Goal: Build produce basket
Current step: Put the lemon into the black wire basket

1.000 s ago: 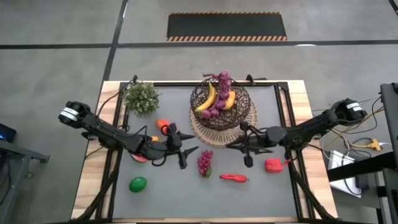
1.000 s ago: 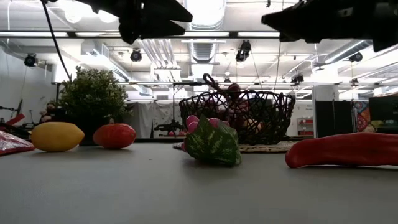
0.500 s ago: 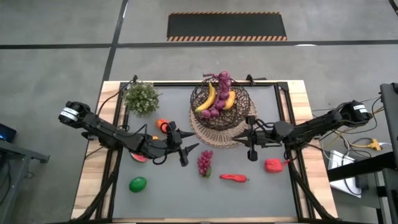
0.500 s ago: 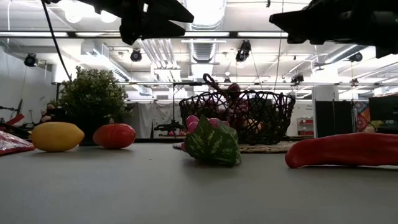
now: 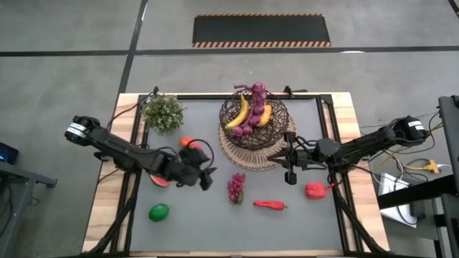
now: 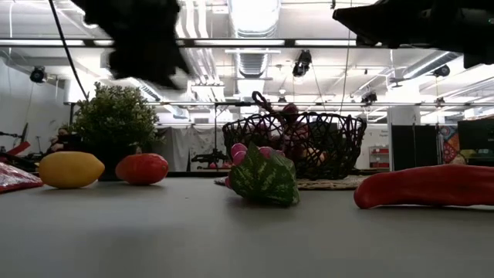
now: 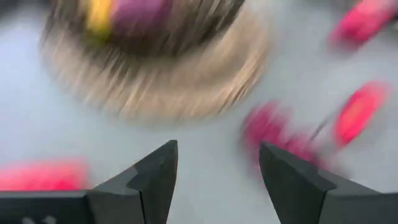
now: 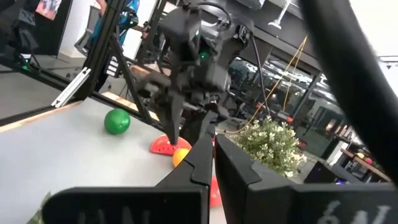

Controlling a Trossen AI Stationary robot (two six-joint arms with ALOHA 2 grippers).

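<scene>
Fruit Waiting on the Table

Nearest us we see a small round green lime (image 5: pixel 159 212). Our left gripper (image 5: pixel 203 178), fingers apart, holds nothing; our right gripper (image 5: pixel 287 159) is pinched closed, empty. Farther back sits the dark brown wire basket (image 5: pixel 281 129).

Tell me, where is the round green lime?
In the high view, the round green lime sits alone on the grey table near its front left corner, in front of the red watermelon slice and well left of the purple grapes.
</scene>
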